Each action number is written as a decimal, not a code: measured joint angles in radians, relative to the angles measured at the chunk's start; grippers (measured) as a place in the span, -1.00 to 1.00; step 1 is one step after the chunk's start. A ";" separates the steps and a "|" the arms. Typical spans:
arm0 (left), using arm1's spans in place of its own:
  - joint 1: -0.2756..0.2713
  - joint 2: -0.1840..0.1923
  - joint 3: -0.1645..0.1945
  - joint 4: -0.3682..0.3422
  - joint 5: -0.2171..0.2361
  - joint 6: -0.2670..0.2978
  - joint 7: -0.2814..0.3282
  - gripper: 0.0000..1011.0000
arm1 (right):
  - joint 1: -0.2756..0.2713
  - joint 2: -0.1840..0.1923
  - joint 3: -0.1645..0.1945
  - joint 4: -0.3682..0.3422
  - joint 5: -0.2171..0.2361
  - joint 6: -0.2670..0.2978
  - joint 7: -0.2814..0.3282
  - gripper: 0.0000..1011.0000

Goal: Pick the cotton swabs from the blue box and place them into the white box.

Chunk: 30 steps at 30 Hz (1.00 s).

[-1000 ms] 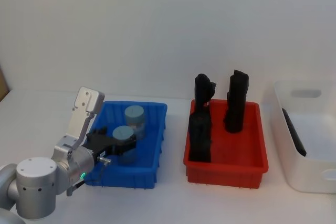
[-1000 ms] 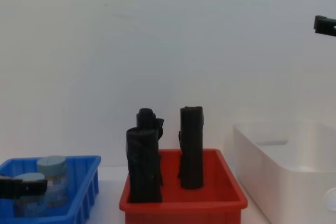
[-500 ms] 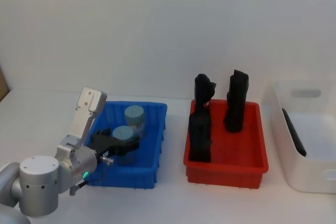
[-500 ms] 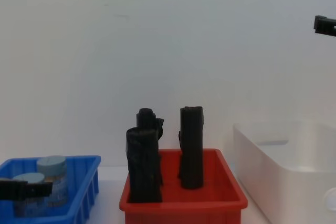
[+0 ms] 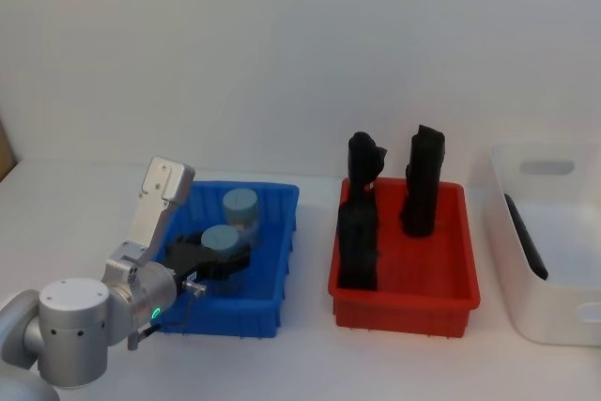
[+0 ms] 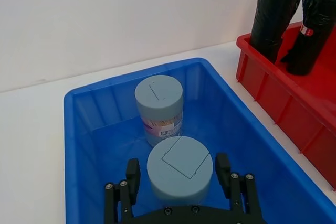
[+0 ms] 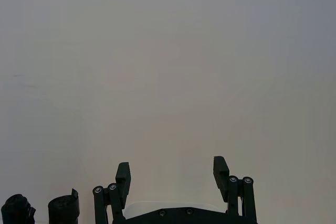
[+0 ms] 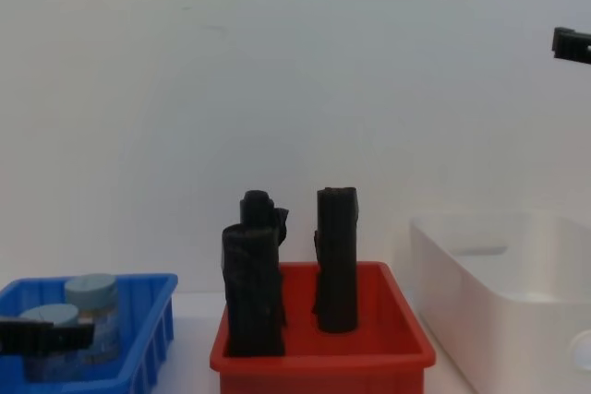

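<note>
Currently no transfer is complete: both cotton swab tubs, small cylinders with pale grey-blue lids and clear lower parts, stand inside the low bright blue plastic box (image 5: 282, 191) on the white worktop (image 5: 84, 194). The near tub (image 6: 180, 167) sits just in front of the far tub (image 6: 159, 106), the two close together. The left end effector (image 6: 177, 161) is inside the blue box with its fingers straddling the near tub's lid, a narrow gap showing on at least one side, so the grasp is judged not yet closed. The right end effector (image 7: 172, 170) is parked high, fingers wide apart and holding nothing. The large white plastic box (image 5: 549, 321) with rounded corners holds one dark elongated item (image 5: 526, 237) and no tub. Both tubs therefore need lifting and carrying across the red plastic bin (image 5: 404, 312). Count: two tubs, three upright black rolls (image 5: 358, 246) in the red bin, three containers.
</note>
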 joint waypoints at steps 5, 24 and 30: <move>-0.001 -0.001 0.001 0.002 0.000 0.001 -0.001 0.60 | 0.000 0.000 0.000 0.000 0.000 0.000 0.000 0.98; -0.003 -0.003 0.001 0.004 0.002 0.001 -0.003 0.32 | 0.000 0.000 0.000 0.000 0.000 0.000 0.000 0.98; -0.002 0.000 -0.006 -0.016 -0.005 -0.018 0.004 0.32 | 0.002 0.000 0.001 0.000 0.003 0.000 0.008 0.98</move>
